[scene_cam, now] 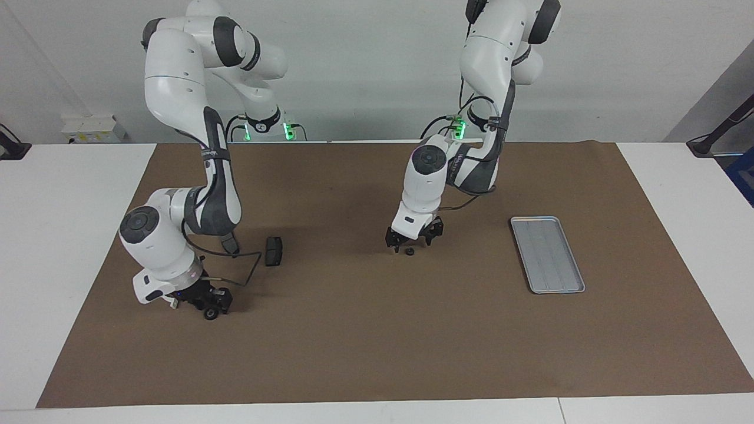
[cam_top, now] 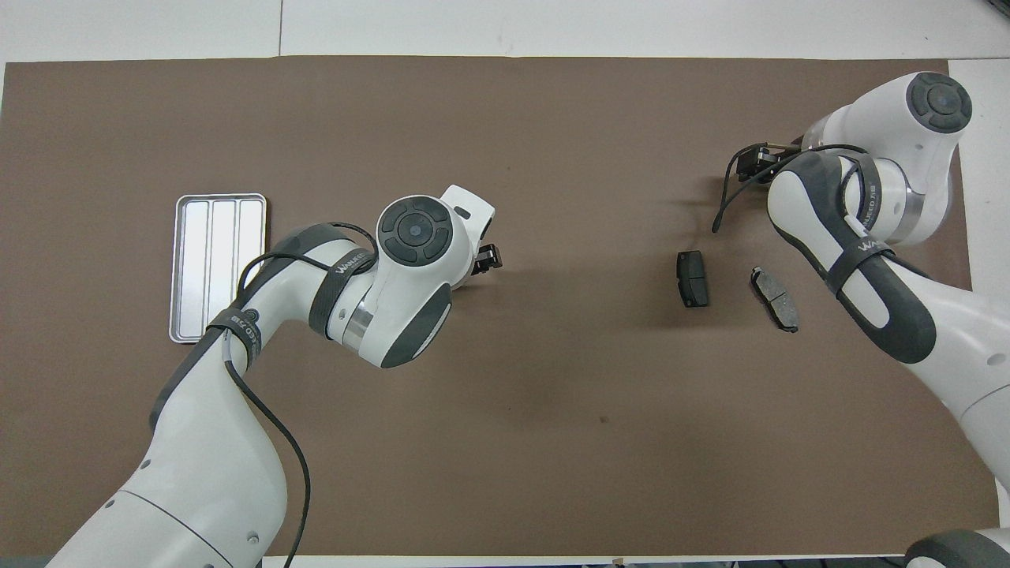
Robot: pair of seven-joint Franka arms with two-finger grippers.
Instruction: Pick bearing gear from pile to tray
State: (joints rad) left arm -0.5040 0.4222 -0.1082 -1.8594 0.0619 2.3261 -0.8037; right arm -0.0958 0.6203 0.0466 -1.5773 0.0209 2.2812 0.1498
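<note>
The silver tray point(scene_cam: 548, 253) lies toward the left arm's end of the mat and holds nothing; it also shows in the overhead view point(cam_top: 219, 268). My left gripper point(scene_cam: 412, 240) is open and low over the middle of the mat, right above a tiny black round piece point(scene_cam: 408, 251). From above the left gripper point(cam_top: 483, 257) is mostly hidden by its own wrist. My right gripper point(scene_cam: 203, 300) is low at the right arm's end, with a small black round piece point(scene_cam: 210, 314) at its tip. Two dark brake pads point(cam_top: 693, 278) point(cam_top: 775, 298) lie beside the right arm. The white bracket is hidden.
In the facing view only one brake pad point(scene_cam: 274, 250) shows fully; the right arm partly covers the other. A black cable point(scene_cam: 250, 268) loops from the right wrist down near that pad. The brown mat point(scene_cam: 377, 353) covers the white table.
</note>
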